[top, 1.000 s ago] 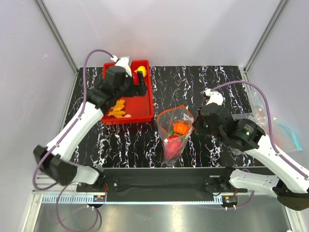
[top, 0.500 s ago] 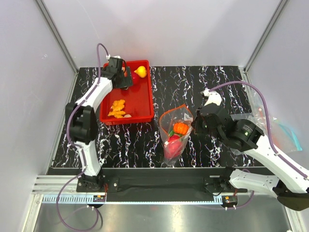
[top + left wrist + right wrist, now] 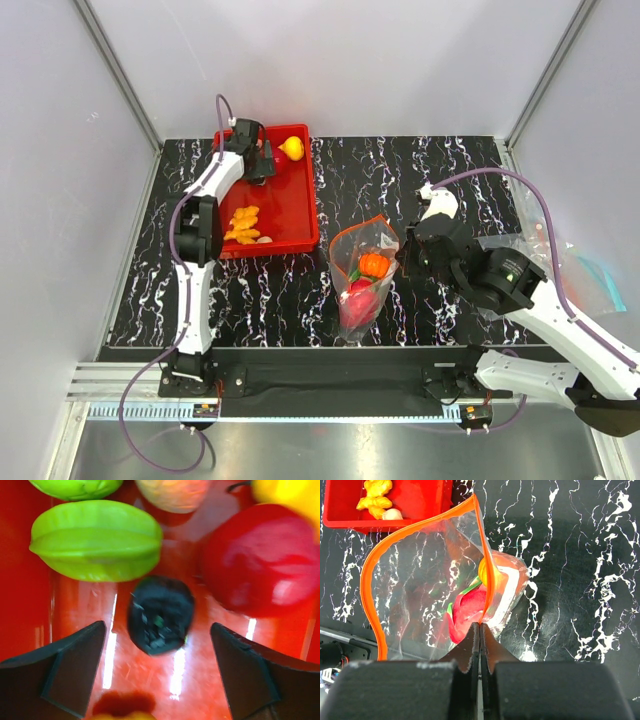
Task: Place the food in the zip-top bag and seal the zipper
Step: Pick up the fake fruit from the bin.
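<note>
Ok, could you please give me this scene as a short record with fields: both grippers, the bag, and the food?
left gripper: open, hovering above a dark purple piece in the red tray
right gripper: shut on the mouth edge of the zip-top bag
zipper: not sealed, mouth standing open
food in bag: orange piece, pink-red piece
food in tray: green piece, red piece, yellow piece, among others
task state: filling not finished
</note>
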`<state>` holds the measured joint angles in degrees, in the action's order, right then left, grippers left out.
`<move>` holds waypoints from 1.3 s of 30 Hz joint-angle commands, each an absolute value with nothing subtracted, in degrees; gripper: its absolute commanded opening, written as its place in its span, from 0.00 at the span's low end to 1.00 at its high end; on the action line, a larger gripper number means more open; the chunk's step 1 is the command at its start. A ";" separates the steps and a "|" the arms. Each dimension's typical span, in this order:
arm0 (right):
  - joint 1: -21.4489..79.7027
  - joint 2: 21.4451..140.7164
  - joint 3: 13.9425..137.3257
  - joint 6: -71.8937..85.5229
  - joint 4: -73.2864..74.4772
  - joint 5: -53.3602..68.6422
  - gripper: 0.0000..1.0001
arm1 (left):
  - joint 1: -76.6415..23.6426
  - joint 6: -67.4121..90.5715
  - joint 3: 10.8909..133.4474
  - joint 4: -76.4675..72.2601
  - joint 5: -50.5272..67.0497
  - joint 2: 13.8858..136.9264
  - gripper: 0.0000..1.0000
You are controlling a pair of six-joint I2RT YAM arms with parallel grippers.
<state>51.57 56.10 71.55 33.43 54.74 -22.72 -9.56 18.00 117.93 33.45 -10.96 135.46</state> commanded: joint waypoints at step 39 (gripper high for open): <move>51.24 55.99 70.84 34.63 51.24 -21.45 0.00 | -40.68 26.28 73.39 20.57 8.80 67.51 0.39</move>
